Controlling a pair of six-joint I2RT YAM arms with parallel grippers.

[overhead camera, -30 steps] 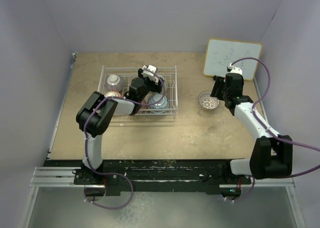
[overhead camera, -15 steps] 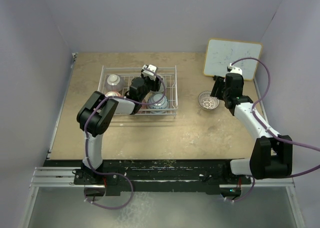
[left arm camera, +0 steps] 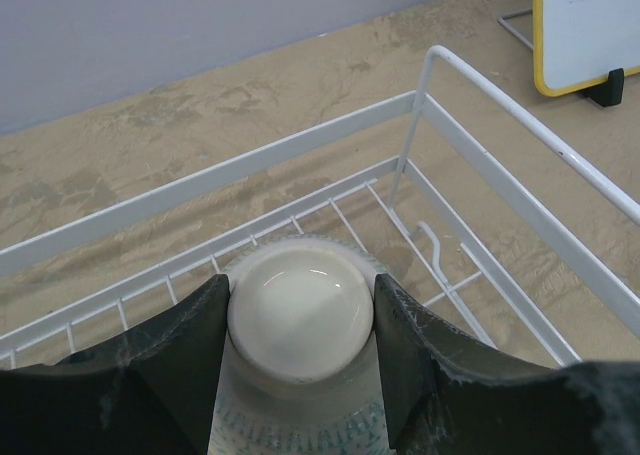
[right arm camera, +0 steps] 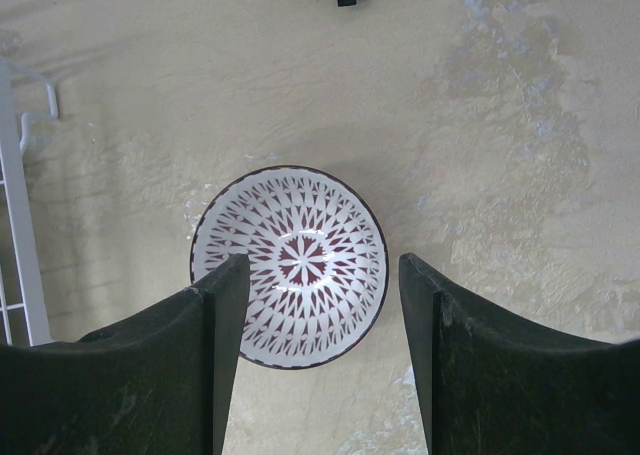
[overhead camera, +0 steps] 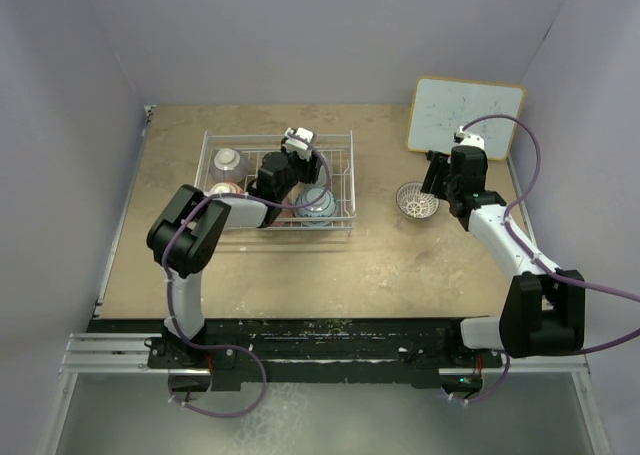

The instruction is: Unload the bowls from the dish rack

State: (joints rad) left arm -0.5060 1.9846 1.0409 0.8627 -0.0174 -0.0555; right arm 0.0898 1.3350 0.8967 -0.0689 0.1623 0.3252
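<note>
The white wire dish rack [overhead camera: 345, 180] stands on the table at the back left. In it I see a grey bowl [overhead camera: 228, 160], a pinkish bowl [overhead camera: 224, 188] and a blue-and-white bowl [overhead camera: 318, 204]. My left gripper [overhead camera: 296, 167] reaches into the rack. In the left wrist view it [left arm camera: 300, 297] is shut on the white foot of an upside-down bowl with a blue-green pattern [left arm camera: 300, 320], and the rack's rail [left arm camera: 500, 125] runs behind. My right gripper [right arm camera: 320, 270] is open above a red-and-white patterned bowl [right arm camera: 288, 265], which stands upright on the table right of the rack [overhead camera: 417, 200].
A whiteboard with a yellow frame [overhead camera: 463, 115] leans at the back right, behind the right gripper. Grey walls close the table on three sides. The rack's right side rail [right arm camera: 20, 225] lies left of the patterned bowl.
The left arm's elbow has shifted slightly to the left. The right arm and the patterned bowl have not moved.
</note>
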